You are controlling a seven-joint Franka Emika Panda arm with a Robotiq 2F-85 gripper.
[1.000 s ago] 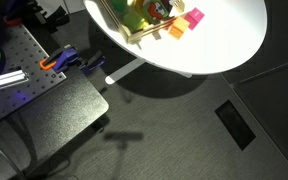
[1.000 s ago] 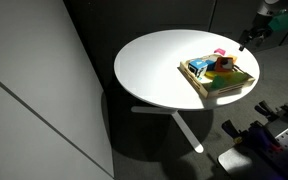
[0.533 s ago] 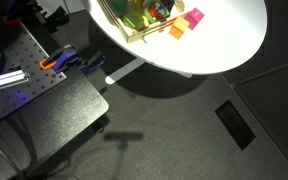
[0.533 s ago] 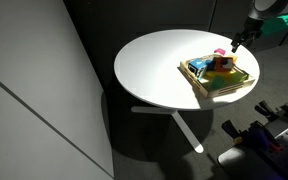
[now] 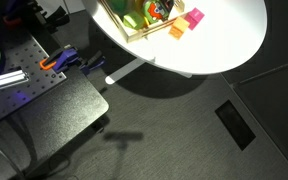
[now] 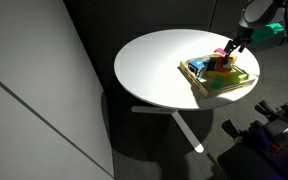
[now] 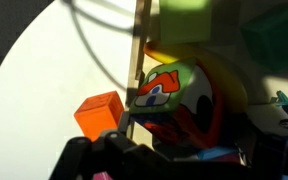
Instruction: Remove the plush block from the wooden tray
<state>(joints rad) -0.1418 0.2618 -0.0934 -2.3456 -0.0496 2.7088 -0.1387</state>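
The wooden tray (image 6: 196, 78) stands on the round white table (image 6: 154, 65); it also shows at the top of an exterior view (image 5: 119, 25). The plush block (image 7: 179, 100), red with green, white and blue patches, lies in the tray just inside its rim (image 7: 140, 50), and shows as a red patch in an exterior view (image 6: 226, 63). My gripper (image 6: 231, 47) hangs just above the tray's far side. In the wrist view the gripper's dark fingers show along the bottom edge, below the plush block.
An orange block (image 7: 99, 113) lies on the table just outside the tray rim, and a pink block (image 5: 194, 17) lies beside it. Green, yellow and blue blocks (image 5: 134, 17) fill the rest of the tray. The table edge is close in front of the tray.
The gripper has come in from the right of the table and lowered over the tray's far side, close to the plush block. The blocks have not moved.
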